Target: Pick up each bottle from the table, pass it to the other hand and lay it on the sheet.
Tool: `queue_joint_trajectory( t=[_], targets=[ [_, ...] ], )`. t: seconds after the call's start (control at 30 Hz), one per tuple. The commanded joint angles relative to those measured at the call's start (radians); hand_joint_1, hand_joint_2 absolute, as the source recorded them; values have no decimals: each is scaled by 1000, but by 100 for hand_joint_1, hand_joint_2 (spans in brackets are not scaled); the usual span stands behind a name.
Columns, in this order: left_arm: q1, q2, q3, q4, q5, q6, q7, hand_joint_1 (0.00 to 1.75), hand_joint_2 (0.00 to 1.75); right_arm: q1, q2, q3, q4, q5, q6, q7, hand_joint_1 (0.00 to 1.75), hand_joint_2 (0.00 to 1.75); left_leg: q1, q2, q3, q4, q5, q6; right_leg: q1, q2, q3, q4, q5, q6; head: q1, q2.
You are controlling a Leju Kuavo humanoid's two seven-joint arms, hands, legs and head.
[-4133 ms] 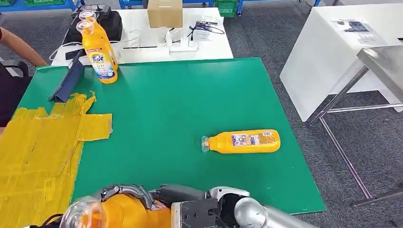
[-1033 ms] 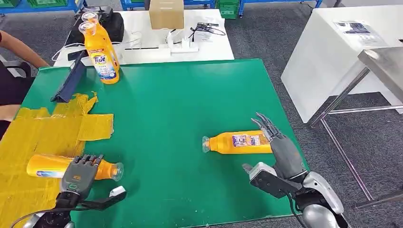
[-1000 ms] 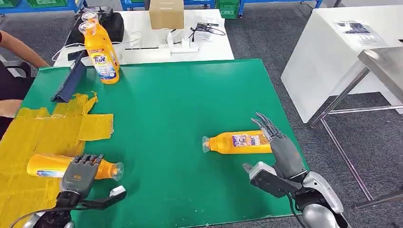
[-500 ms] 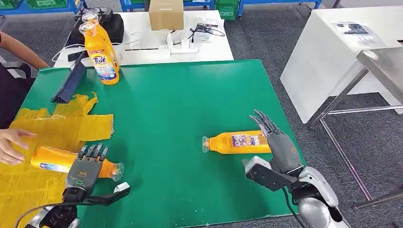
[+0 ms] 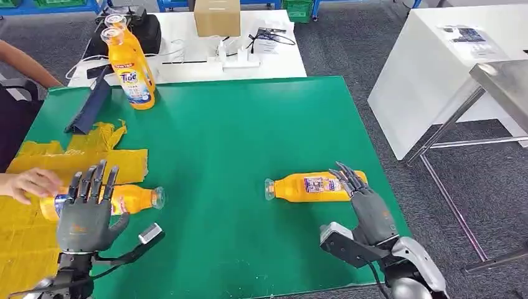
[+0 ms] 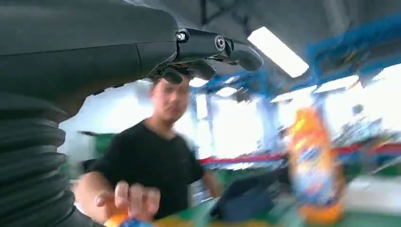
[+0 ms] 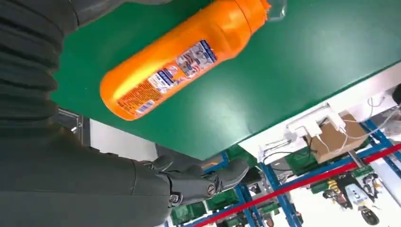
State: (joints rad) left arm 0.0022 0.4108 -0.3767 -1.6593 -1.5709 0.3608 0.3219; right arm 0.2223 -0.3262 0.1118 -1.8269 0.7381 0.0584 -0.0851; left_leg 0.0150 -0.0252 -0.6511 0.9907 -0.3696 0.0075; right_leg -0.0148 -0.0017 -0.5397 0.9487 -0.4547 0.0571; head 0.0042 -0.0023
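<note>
Head view: left hand [image 5: 84, 215] raised over table edge, fingers spread, holding nothing. Beyond it, one orange bottle [image 5: 127, 198] lies on yellow sheet [image 5: 59, 165]; a person's hand [image 5: 28, 185] touches its base. Right hand [image 5: 367, 205] spread, empty, fingertips at base of second lying bottle [image 5: 314, 187] on green table [image 5: 236, 131].
L wrist view: blurred; fingers apart.
R wrist view: bottle [image 7: 182, 59] lies free. Likely rigid, smooth plastic, prob slippery; grip mid-body, at label

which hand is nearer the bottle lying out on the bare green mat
Right. The right hand is open at the base end of that lying bottle, fingertips reaching it. The left hand is open far across the green mat, over the bottle on the yellow sheet.
</note>
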Motion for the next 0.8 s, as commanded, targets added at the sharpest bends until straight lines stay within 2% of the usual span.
queue_joint_trajectory(
  t=[0.03,0.17,0.2,0.23,0.33,0.43,0.6,0.8],
  targets=[
    [110,-237,292,-223,170,-13,-199,0,0,49,30,-6,-22,28,-12,18,0,175,0,1,0,1,-1,0,1,0,0,0,-1,-1,0,0],
    [110,-237,292,-223,170,-13,-199,0,0,49,30,-6,-22,28,-12,18,0,175,-1,3,3,1,-3,1,0,2,2,1,-2,-2,0,0],
    [109,-256,297,-226,248,-27,-224,0,0,50,30,-9,-23,35,-11,20,0,175,-1,3,2,0,-2,1,0,1,1,0,-1,-2,0,0],
    [112,-290,330,-259,485,-81,-300,0,0,59,35,-18,-30,52,-7,29,0,175,-1,3,3,1,-3,1,0,1,3,1,-2,-3,0,0],
    [110,-353,426,-321,922,-226,-421,0,0,31,27,-31,-2,113,-6,34,0,175,-1,3,2,1,-3,1,0,0,1,1,-2,-2,0,0],
    [85,-363,468,-298,1077,-347,-441,0,0,-61,22,-37,94,191,-16,37,0,175,-1,5,3,1,-3,2,0,3,2,1,-1,-2,0,0],
    [65,-345,448,-272,1112,-389,-455,0,0,-194,3,-18,233,209,38,46,0,175,0,9,4,0,-2,1,1,5,2,-1,1,-2,0,0],
    [37,-331,443,-251,1118,-392,-457,0,0,-248,-37,27,303,192,95,47,0,175,-1,6,3,0,0,3,0,2,3,-1,1,-1,0,0]
  ],
)
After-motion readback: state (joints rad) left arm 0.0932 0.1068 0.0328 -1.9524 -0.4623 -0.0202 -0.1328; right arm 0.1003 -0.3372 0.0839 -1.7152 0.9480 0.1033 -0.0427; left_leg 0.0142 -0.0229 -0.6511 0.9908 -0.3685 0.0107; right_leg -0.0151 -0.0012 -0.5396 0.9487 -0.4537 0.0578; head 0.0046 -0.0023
